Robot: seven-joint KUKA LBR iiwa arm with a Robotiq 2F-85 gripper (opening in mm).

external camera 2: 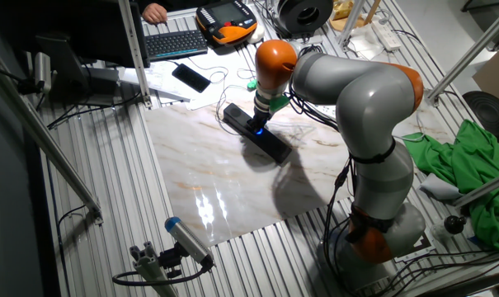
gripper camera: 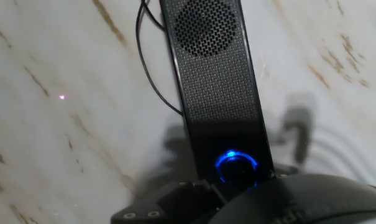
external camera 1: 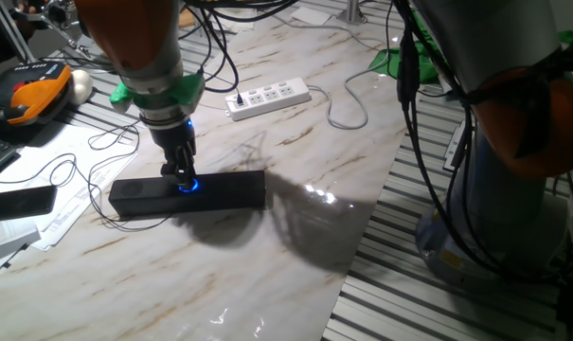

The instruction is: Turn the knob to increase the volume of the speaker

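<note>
The speaker [external camera 1: 224, 189] [external camera 2: 275, 147] [gripper camera: 215, 74] is a long black bar lying flat on the marble table top. Its knob [external camera 1: 188, 185] [external camera 2: 258, 128] [gripper camera: 236, 163] glows with a blue ring near the bar's middle. My gripper [external camera 1: 181, 176] [external camera 2: 260, 124] points straight down onto the knob, its narrow fingers close together around it. In the hand view the knob sits at the bottom centre, partly covered by the dark gripper body [gripper camera: 256, 199]. The fingertips themselves are hidden there.
A white power strip [external camera 1: 269, 98] lies behind the speaker. A flat black phone [external camera 1: 16, 202] [external camera 2: 190, 77] rests on papers to the left. The speaker's thin cable [gripper camera: 151, 68] runs along its side. An orange pendant [external camera 1: 30, 95] and a green cloth [external camera 2: 480, 173] lie off the slab.
</note>
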